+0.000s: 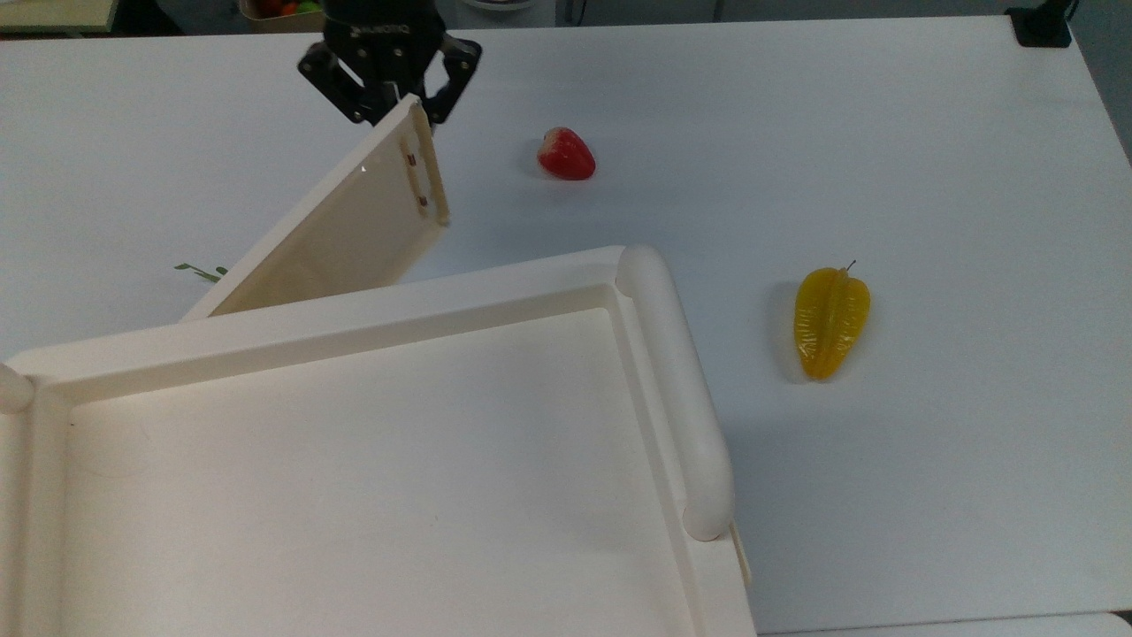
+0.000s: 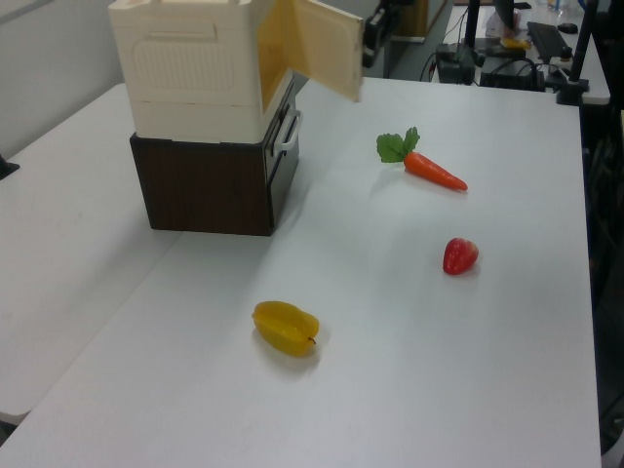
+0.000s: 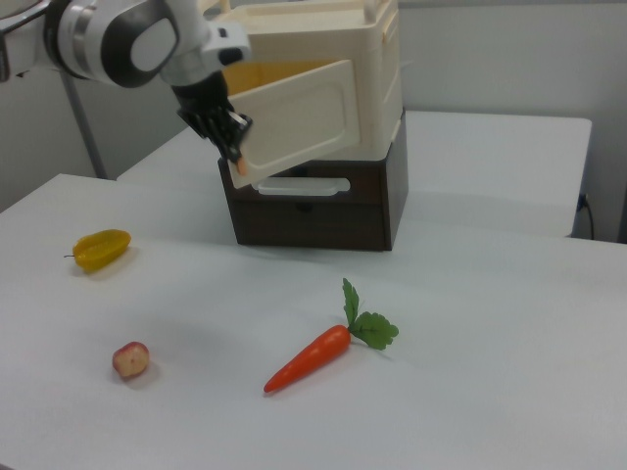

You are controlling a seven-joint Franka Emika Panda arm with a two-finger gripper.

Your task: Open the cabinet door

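Observation:
The cabinet (image 1: 354, 460) is a large cream box on a dark brown base (image 2: 210, 185); its recessed top spreads across the top view's lower left. The cabinet door (image 1: 354, 221) stands swung wide out from the front, hinged at the top view's left, its tan inner face showing in the left view (image 2: 322, 44) and its paler front in the right view (image 3: 299, 122). My gripper (image 1: 402, 104) is shut on the door's free edge, beside its small handle fittings, and it also appears in the left view (image 2: 373, 34) and the right view (image 3: 227, 135).
On the white table lie a red strawberry (image 1: 566, 153), a yellow starfruit (image 1: 831, 323) and an orange carrot (image 3: 309, 359); in the top view the door covers the carrot except its green leaves (image 1: 199, 270). A drawer handle (image 3: 294, 184) sits under the door.

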